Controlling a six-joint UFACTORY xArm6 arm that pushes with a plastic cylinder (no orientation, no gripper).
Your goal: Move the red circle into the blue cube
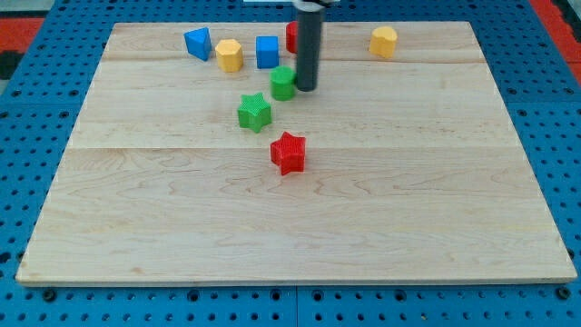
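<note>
In the one camera view, your arm has no fingers to open or close, only a dark rod whose tip (pixel 306 88) rests on the pale wooden board (pixel 408 209), just right of the round green block (pixel 283 83). The red circle block (pixel 291 36) sits near the view's top, mostly hidden behind the rod, just right of the blue cube (pixel 267 52). From here, you risk shoving the green block instead, or glancing the circle past the cube toward the yellow hexagonal block (pixel 229 55) and the board's edge.
</note>
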